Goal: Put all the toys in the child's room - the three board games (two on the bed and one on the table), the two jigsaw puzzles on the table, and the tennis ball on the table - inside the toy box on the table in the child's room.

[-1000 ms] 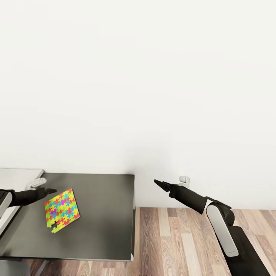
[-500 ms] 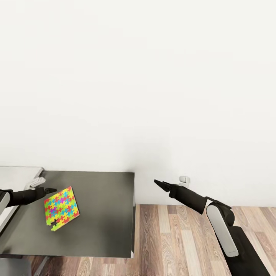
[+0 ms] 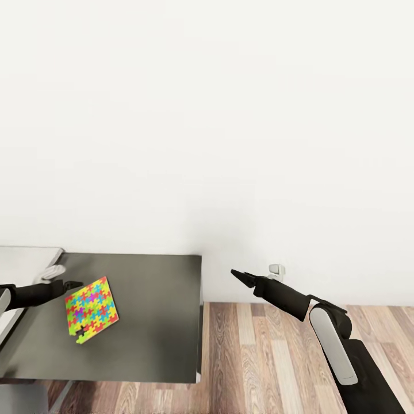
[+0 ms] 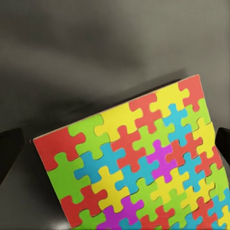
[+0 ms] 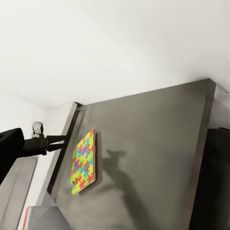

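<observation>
One jigsaw puzzle, a thin square of yellow, green, red and blue pieces, lies on the lower dark grey section of the table. My left gripper hovers at the puzzle's far left edge, open and holding nothing. In the left wrist view the jigsaw puzzle sits between the two spread fingertips. The right wrist view takes in the jigsaw puzzle, the left gripper and the table. My right gripper hangs open and empty over the floor, right of the table.
The lighter grey table top adjoins the dark section at the left. A white wall rises behind, with the right arm's own wrist camera in front of it. Wood-plank floor lies right of the table's edge.
The table, puzzle and floor have shifted slightly up in the picture, so the camera moved. Both arms hold nearly the same pose and the left gripper stays beside the puzzle.
</observation>
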### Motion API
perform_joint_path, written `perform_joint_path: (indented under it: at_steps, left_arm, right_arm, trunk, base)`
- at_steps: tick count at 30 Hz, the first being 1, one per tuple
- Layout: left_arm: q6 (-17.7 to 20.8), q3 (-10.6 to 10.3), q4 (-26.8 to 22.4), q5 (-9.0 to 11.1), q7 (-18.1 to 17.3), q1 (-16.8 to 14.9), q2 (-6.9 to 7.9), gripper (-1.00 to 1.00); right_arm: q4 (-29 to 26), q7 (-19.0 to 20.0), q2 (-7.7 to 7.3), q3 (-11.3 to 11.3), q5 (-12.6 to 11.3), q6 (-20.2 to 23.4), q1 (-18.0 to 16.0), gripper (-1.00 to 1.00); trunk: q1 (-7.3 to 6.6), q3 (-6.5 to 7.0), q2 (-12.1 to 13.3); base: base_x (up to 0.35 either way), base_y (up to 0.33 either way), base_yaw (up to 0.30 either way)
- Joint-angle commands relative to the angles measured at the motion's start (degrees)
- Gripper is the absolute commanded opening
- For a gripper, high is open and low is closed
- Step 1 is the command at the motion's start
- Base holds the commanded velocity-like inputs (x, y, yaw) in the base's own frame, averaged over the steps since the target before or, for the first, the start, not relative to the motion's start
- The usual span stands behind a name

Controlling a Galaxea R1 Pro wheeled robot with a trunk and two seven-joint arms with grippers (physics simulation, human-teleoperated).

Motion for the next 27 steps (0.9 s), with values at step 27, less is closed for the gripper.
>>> perform_joint_path:
  at_steps: [27]
  left_arm:
    - [-0.4, 0.12, 0.99, 0.31, -2.09, -0.04, 0.92, 1.0]
  right_arm:
    - [-0.03, -0.05, 0.01, 0.01, -0.21, 0.28, -0.04, 1.0]
  trunk:
    - [0.03, -2.63, -0.1]
  base:
    - [0.0, 0.0, 0.0]
